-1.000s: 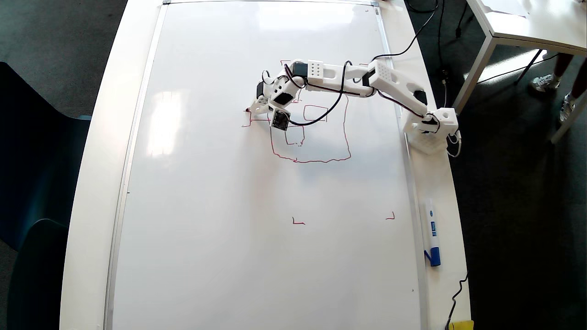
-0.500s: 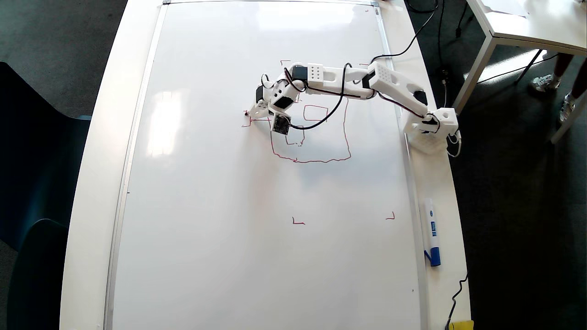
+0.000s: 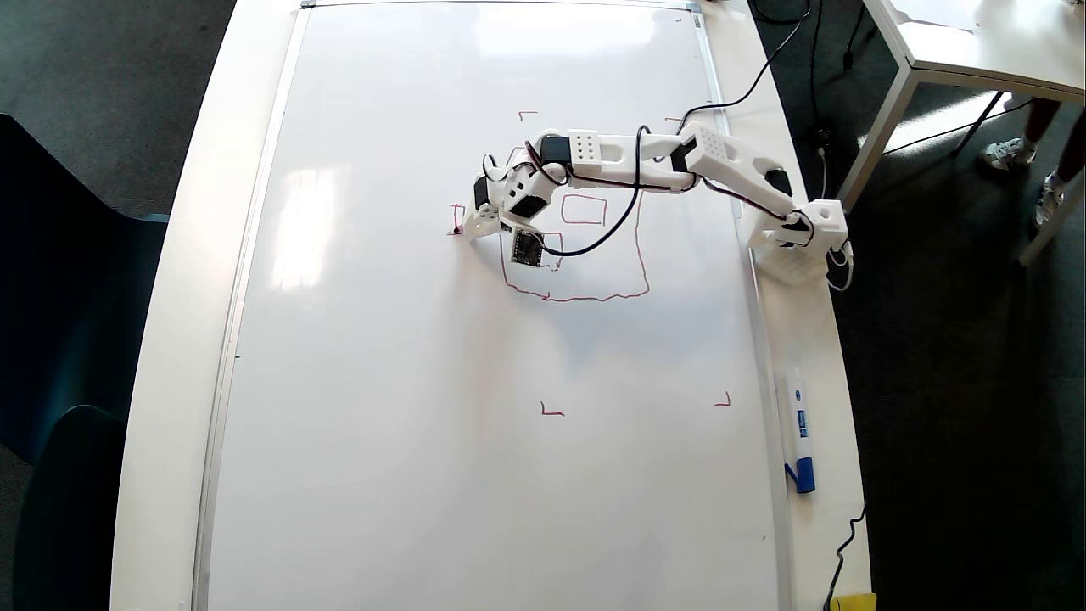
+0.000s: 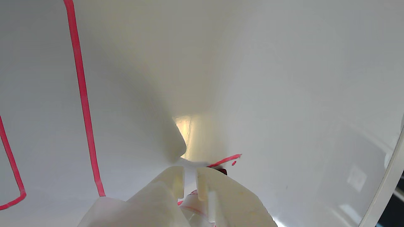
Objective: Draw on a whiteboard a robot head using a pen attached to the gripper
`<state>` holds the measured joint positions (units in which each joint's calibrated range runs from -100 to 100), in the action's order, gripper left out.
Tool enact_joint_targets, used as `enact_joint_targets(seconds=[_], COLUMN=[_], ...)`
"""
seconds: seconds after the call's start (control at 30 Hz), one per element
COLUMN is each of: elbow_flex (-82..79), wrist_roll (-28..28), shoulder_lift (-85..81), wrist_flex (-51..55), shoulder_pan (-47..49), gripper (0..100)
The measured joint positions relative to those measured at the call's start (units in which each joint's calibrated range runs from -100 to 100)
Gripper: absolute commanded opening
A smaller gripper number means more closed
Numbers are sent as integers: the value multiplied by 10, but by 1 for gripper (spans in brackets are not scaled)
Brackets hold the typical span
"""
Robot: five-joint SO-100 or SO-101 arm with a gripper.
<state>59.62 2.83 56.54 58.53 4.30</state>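
Observation:
The whiteboard (image 3: 407,441) fills the table top. The robot head (image 3: 585,296) is a wobbly red outline with a small rectangle (image 3: 584,210) inside, partly hidden under the arm. The gripper (image 3: 475,222) reaches left past the outline's left side, and the pen tip (image 3: 458,230) touches the board at a short red mark. In the wrist view the gripper (image 4: 190,176) stands nearly closed on the pen; its dark red tip (image 4: 222,171) sits at the end of a short red stroke (image 4: 225,160). A long red line (image 4: 83,94) of the drawing runs at the left.
Small red corner marks (image 3: 551,412) (image 3: 723,401) (image 3: 528,113) sit on the board. A white marker with a blue cap (image 3: 800,433) lies by the board's right edge. The arm's base (image 3: 797,242) stands at the right. A small white table (image 3: 976,51) and a person's feet (image 3: 1010,153) are at the upper right.

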Motion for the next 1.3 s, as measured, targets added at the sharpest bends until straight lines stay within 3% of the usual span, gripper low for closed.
enact_joint_targets(seconds=[0.4,0.8,1.0,1.13,1.3], elbow_flex=[47,-8,-206,-453,-792], wrist_roll=[0,1,1,1,1], shoulder_lift=[-15,-302,-566,-799,-1083], wrist_flex=[10,10,8,-17,-133], shoulder_pan=[0,-39,-54,-49,-52], gripper=[1,1,1,1,1])
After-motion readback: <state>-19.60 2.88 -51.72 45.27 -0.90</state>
